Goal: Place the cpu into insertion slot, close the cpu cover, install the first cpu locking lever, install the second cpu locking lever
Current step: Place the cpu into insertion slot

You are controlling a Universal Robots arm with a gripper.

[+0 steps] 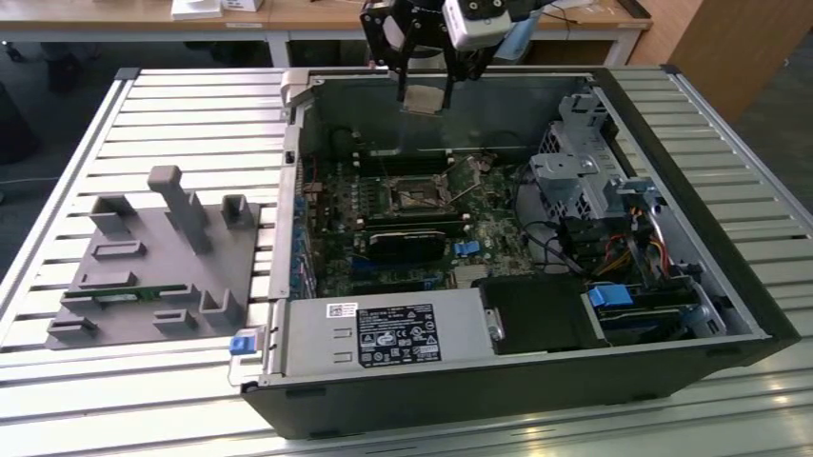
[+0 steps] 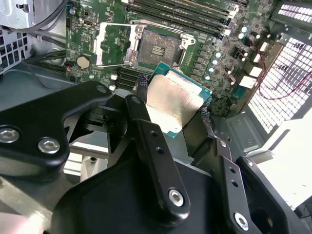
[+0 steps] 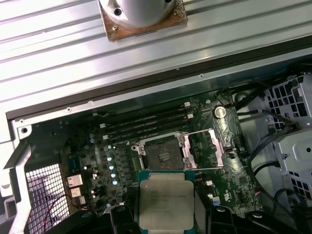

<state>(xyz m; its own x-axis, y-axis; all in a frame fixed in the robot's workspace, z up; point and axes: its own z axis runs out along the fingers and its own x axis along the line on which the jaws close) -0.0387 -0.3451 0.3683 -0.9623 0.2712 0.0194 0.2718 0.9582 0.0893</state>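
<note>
In the exterior view, a dark steel computer case lies open on a ribbed aluminium table, with a grey moulded plastic fixture on the table at the exterior view's left. Inside the case are a green motherboard, a boxy silver power supply and bundled cables. The gripper hangs above the case's far wall, pinching the cpu – a small flat square – well above the insertion slot.

In the second wrist view, the black, bolted metal fingers are pressed against opposite edges of the cpu. Its dull silver lid sits on a green substrate, tilted. Beyond it the insertion slot is a silver-framed square with a dark centre and nothing seated in it. The cpu cover, a thin metal frame, is swung aside beside the slot.

In the first wrist view, the cpu shows its matte grey face between the gripper tips. The insertion slot lies just past it and the cpu cover is folded open alongside – long narrow black memory slots run beyond.
</note>
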